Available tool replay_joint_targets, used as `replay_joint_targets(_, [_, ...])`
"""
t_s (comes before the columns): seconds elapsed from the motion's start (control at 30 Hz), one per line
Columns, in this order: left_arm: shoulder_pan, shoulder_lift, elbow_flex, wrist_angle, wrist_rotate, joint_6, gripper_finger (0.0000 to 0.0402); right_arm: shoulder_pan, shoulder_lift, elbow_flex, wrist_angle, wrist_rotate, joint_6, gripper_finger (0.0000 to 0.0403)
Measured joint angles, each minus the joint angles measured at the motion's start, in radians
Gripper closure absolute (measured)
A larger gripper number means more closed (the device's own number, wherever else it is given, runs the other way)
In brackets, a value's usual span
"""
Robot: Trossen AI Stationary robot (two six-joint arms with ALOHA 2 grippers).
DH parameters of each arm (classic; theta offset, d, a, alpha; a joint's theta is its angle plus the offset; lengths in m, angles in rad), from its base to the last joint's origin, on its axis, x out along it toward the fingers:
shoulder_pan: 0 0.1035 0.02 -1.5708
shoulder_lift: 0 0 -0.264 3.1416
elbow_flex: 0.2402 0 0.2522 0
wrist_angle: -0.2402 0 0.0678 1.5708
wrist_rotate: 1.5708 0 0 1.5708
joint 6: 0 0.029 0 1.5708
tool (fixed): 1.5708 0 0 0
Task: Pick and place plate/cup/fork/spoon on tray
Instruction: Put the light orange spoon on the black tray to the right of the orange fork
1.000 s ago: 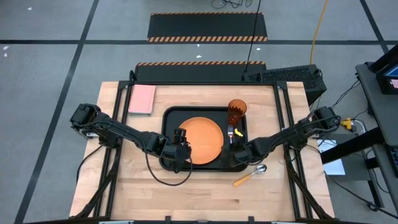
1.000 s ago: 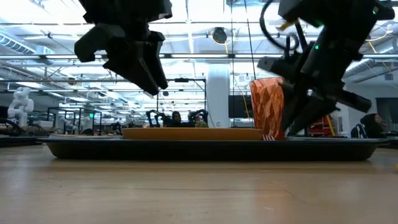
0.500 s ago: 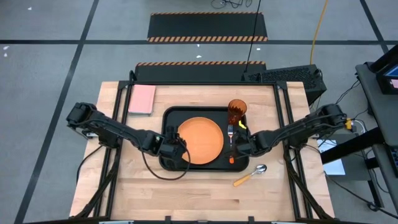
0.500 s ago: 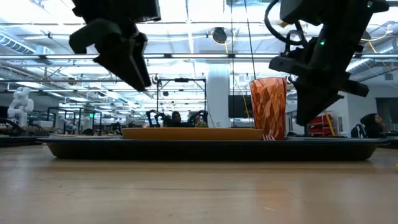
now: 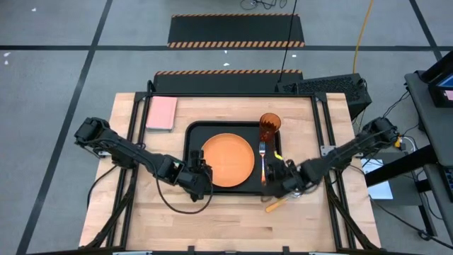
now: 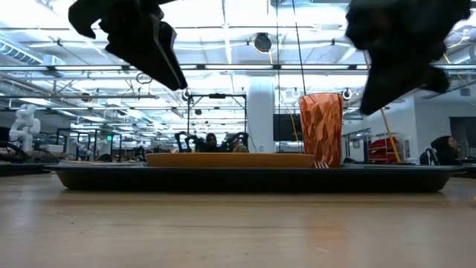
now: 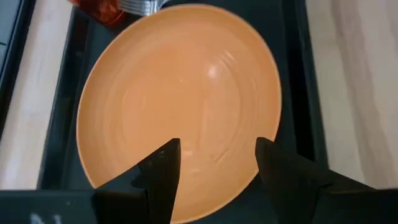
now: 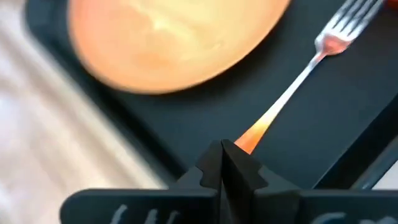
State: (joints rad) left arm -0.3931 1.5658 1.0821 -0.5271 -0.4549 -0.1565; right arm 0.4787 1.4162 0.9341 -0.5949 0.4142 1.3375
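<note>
The black tray (image 5: 192, 134) lies mid-table. On it rest the flat orange plate (image 5: 228, 160), the upright orange cup (image 5: 270, 126) at its far right corner, and the fork (image 5: 263, 157), right of the plate. The fork (image 8: 292, 87) lies flat on the tray's floor. The spoon (image 5: 274, 206) lies on the wood by the tray's near right corner, its bowl hidden under my right arm. My right gripper (image 5: 283, 180) hovers shut above the fork's handle end. My left gripper (image 5: 200, 173) hangs open over the plate's near left rim (image 7: 186, 205), holding nothing.
A pink rectangular pad (image 5: 161, 113) lies at the table's far left. Bare wood runs along the near edge (image 5: 226, 227) and on both sides of the tray. In the low view both grippers (image 6: 175, 74) (image 6: 375, 97) hang well above the tray's rim (image 6: 238, 179).
My right gripper has risen off the tray and drawn back toward the table's near right, rolling and shutting its fingers; the fork stays flat on the tray. My left gripper has lifted a little and backed toward the near left edge, still open.
</note>
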Motion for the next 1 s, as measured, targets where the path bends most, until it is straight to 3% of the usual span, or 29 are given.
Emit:
replay_joint_targets(0.23, [-0.042, 0.000, 0.000, 0.062, 0.000, -0.052, 0.0190, 0.187, 0.013, 0.009, 0.024, -0.033, 0.076, 0.0403])
replay_joint_targets(0.43, [-0.123, 0.001, 0.000, 0.069, -0.011, -0.187, 0.0190, 0.296, 0.011, 0.009, 0.007, -0.026, 0.087, 0.0403])
replay_joint_targets(0.77, [-0.361, 0.048, -0.001, 0.252, -0.167, -0.417, 0.0190, 0.335, 0.011, 0.009, -0.121, -0.133, -0.040, 0.0399])
replay_joint_targets(1.0, [-0.417, 0.116, -0.001, 0.371, -0.249, -0.473, 0.0190, 0.335, 0.011, 0.008, -0.154, -0.181, -0.273, 0.0354])
